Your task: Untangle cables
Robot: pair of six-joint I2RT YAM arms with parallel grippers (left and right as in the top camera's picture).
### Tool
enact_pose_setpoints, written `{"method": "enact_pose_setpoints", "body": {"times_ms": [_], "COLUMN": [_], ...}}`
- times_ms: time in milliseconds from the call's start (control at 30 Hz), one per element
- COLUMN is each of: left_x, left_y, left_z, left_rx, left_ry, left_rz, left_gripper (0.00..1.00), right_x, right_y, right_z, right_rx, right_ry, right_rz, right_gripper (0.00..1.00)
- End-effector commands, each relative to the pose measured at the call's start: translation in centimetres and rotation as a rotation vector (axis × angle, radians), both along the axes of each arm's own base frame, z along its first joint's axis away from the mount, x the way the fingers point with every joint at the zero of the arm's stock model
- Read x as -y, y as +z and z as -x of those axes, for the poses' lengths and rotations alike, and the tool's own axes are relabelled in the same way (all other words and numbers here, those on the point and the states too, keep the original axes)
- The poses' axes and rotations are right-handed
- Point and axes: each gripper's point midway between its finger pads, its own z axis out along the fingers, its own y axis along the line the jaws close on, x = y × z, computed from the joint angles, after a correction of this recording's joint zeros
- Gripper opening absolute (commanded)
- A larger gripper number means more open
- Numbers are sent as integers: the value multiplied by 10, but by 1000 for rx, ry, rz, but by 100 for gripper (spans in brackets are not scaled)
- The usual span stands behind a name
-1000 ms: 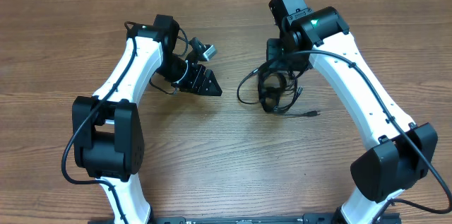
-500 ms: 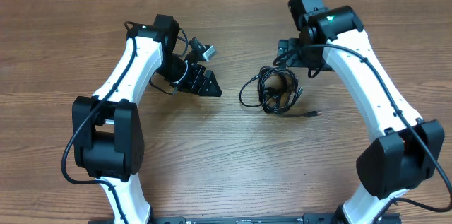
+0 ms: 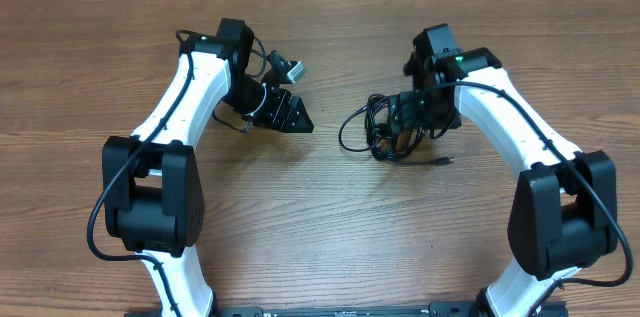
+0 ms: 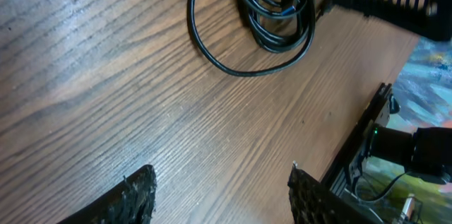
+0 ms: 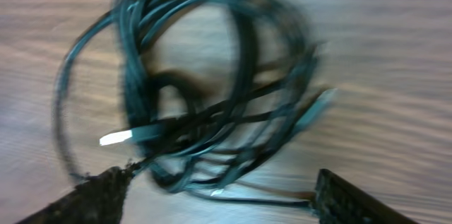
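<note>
The right tool (image 5: 226,203) had its jaws spread wide with nothing between them; only the two dark fingertips showed at the bottom corners of its wrist view, and the cables (image 5: 212,104) lay just ahead of them on the table (image 3: 320,227), filling most of that blurred picture. Whether the fingertips touched any strand could not be told. From overhead the right tool hung right at the bundle's right edge, with the bundle spreading from it toward the middle of the table and the left arm. The cables sat as one tight, roughly oval coil, not yet pulled apart. A single loose loop (image 3: 345,132) bulged out of the coil on the side facing the left arm, while a thin tail (image 3: 438,162) with a small plug trailed off toward the right arm's base. A silver plug (image 5: 116,138) showed among the strands, pointing to the left of the wrist view. The left tool (image 3: 295,117) was also wide apart and empty, its tip aimed across the bare wood at the coil but well apart from it. The right arm was plainly the nearer, so a first pinch on the bundle looked likely to be its job. The loose loop offered the left tool the closest strand, should it reach across to draw the coil open.
</note>
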Motion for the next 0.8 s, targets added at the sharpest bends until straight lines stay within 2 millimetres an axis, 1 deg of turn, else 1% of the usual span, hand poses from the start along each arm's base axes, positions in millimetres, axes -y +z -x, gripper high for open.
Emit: {"method": "enact_pose_setpoints", "body": {"times_ms": [0, 100, 167, 267, 400, 467, 533, 633, 767], "left_x": [4, 5, 5, 5, 4, 5, 5, 5, 4], "left_y": [1, 1, 1, 1, 0, 0, 0, 0, -1], "left_z": [-5, -8, -10, -11, -12, -14, -14, -14, -15], "left_rx": [-7, 5, 9, 15, 20, 29, 33, 33, 35], "left_ry": [29, 35, 40, 40, 40, 40, 40, 40, 40], "left_rz": [15, 17, 18, 18, 12, 14, 14, 14, 8], "left_gripper": [60, 60, 60, 61, 61, 61, 61, 62, 62], "right_x": [-32, -42, -49, -54, -55, -55, -56, -55, -55], "right_y": [6, 4, 2, -4, -16, -25, -31, -33, -33], "right_z": [12, 11, 11, 14, 21, 21, 18, 14, 13], "right_rx": [-50, -57, -57, -68, -93, -92, -77, -65, -62], "right_ry": [23, -35, -59, -92, -138, -186, -207, -246, -248], "right_rz": [-192, -213, -229, -233, -230, -240, -251, -256, -256], "right_gripper": [77, 78, 80, 81, 81, 80, 80, 80, 80]}}
